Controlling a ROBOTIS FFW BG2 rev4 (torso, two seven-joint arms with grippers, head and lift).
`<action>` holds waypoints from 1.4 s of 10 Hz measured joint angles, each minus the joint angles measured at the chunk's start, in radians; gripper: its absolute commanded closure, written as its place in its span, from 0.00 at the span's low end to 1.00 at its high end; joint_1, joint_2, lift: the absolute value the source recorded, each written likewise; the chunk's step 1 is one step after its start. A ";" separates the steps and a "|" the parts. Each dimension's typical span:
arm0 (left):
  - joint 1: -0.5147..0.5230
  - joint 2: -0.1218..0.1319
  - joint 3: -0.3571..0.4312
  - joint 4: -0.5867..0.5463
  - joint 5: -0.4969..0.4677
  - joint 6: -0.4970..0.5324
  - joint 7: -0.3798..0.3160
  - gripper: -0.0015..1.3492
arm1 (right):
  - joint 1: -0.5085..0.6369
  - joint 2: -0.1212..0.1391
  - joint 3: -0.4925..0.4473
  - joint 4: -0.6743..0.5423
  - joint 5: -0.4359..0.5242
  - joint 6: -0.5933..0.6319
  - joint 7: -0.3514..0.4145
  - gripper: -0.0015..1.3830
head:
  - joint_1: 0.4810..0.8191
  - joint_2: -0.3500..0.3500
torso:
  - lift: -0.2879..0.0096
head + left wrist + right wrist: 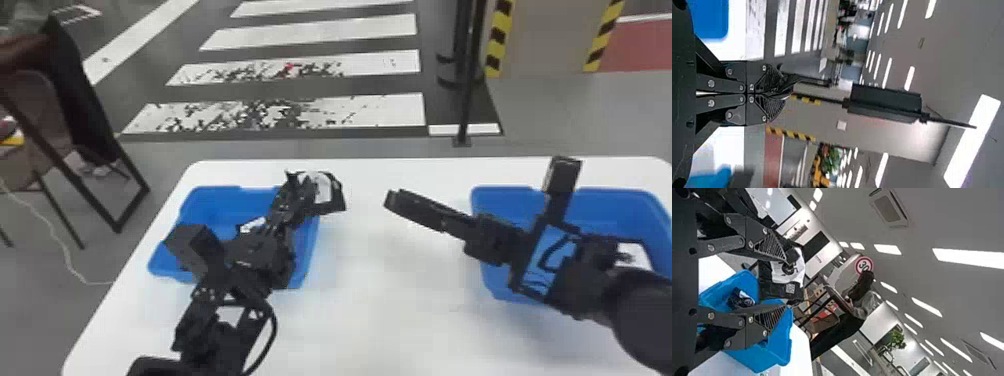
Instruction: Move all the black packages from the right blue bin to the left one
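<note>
Head view: package [324,187] juts rightward from left gripper's [301,188] clamped fingers; right gripper [393,200] gapes.

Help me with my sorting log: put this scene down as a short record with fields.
Left gripper: shut on a black package
Held package: white label, raised near the left bin's right rim in the head view
Right gripper: open, apart from that package
Left bin: another package inside
Right bin: contents partly hidden
Surface: white table
</note>
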 measured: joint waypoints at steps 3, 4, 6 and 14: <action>-0.147 -0.016 0.205 0.248 -0.370 -0.054 0.105 0.75 | 0.036 -0.004 -0.037 0.018 0.006 -0.008 -0.001 0.10 | 0.63 1.00 | 0.50; -0.173 -0.017 0.241 0.310 -0.443 -0.044 0.134 0.28 | 0.046 -0.005 -0.055 0.017 0.027 -0.009 -0.001 0.10 | 0.63 1.00 | 0.50; -0.140 -0.018 0.231 0.340 -0.269 -0.075 0.085 0.08 | 0.106 -0.003 -0.176 -0.087 0.183 0.026 -0.072 0.10 | 0.63 0.99 | 0.50; 0.049 -0.014 -0.003 0.054 0.092 -0.101 0.008 0.17 | -0.034 0.020 -0.414 -0.414 0.812 1.075 -0.448 0.13 | 0.63 0.40 | 0.50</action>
